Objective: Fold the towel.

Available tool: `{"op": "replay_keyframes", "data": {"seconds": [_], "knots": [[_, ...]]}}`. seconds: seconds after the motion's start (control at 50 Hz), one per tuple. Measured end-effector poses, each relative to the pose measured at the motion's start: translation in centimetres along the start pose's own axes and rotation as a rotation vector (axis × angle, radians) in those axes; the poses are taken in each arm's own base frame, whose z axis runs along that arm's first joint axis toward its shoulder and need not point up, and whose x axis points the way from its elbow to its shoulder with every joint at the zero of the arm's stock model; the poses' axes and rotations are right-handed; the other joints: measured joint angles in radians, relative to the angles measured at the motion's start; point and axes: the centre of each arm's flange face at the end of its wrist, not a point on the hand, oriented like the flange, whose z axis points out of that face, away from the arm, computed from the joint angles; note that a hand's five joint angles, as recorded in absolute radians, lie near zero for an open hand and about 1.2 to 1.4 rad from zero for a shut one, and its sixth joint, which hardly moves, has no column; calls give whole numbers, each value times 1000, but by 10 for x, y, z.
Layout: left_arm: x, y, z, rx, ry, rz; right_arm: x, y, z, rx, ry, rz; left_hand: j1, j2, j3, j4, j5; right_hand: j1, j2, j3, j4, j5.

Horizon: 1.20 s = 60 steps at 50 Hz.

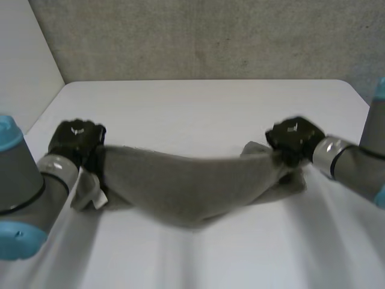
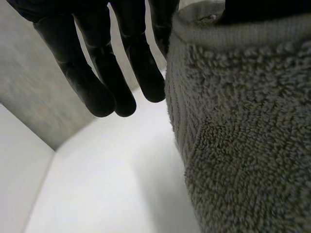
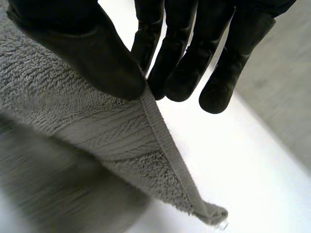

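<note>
plain grey towel [image 1: 192, 192], white table [image 1: 198, 108], mottled grey wall [image 1: 210, 36]

White table [image 1: 198, 108] beneath sagging towel [image 1: 192, 192]

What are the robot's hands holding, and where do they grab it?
The grey towel. The left hand pinches one end's edge; the right hand pinches the other end's hem, near a corner.

You had the grey, blue-capped left arm [image 1: 24, 186] and right arm [image 1: 361, 159] reaching in from opposite sides. The black left hand [image 1: 77, 138] pinched one end of the grey terry towel [image 1: 192, 186] under its thumb, its other fingers [image 2: 102, 77] hanging straight. The black right hand [image 1: 295, 137] clamped the other end between thumb [image 3: 87, 48] and fingertips.
</note>
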Motion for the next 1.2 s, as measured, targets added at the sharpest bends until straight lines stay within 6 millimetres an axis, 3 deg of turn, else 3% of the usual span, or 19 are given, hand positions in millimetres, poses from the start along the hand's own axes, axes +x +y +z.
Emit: {"op": "replay_keyframes", "data": {"seconds": [0.08,0.16,0.2,0.26,0.32,0.4,0.44,0.5,0.62,0.66,0.74,0.88,1.02,1.18,1.2], "knots": [[-8,-32,24,124,-31,0,30,-36,14,155,108,-71,0,2,1,0,0,0,0,0,0,0],[-25,-94,51,350,-84,-7,66,-84,25,393,288,-171,0,3,1,0,0,0,0,0,0,0],[-36,-135,58,491,-121,-18,88,-121,22,575,438,-233,0,3,2,0,0,0,0,0,0,0],[-53,-185,56,669,-165,-47,107,-164,6,775,605,-278,0,3,2,0,0,0,0,0,0,0],[-67,-223,47,803,-189,-94,116,-191,-13,898,702,-278,0,3,2,0,0,0,0,0,0,0],[-77,-240,40,870,-180,-166,117,-197,-24,925,704,-229,0,3,2,0,0,0,0,0,0,0],[-77,-236,41,857,-165,-195,114,-191,-23,902,672,-199,0,3,2,0,0,0,0,0,0,0],[-73,-214,48,787,-136,-231,105,-174,-17,830,595,-143,0,3,2,0,0,0,0,0,0,0],[-55,-144,56,580,-65,-241,81,-130,-2,666,449,-71,0,3,2,0,0,0,0,0,0,0],[-45,-108,56,493,-23,-235,64,-105,4,588,378,-49,0,3,2,0,0,0,0,0,0,0],[-26,-59,51,402,43,-223,35,-66,9,476,271,-19,0,3,2,0,0,0,0,0,0,0],[4,8,36,333,120,-123,-16,-6,8,307,124,-4,0,3,3,0,0,0,0,0,0,0],[17,46,23,273,135,62,-43,25,-2,206,68,-28,0,3,3,0,0,0,0,0,0,0],[9,53,22,248,103,140,-47,38,-1,153,78,-22,0,3,3,0,0,-12,-6,-9,-24,-14],[7,52,23,248,97,139,-46,41,1,144,84,-19,0,3,3,0,0,-103,-95,-104,-123,-107]]}}
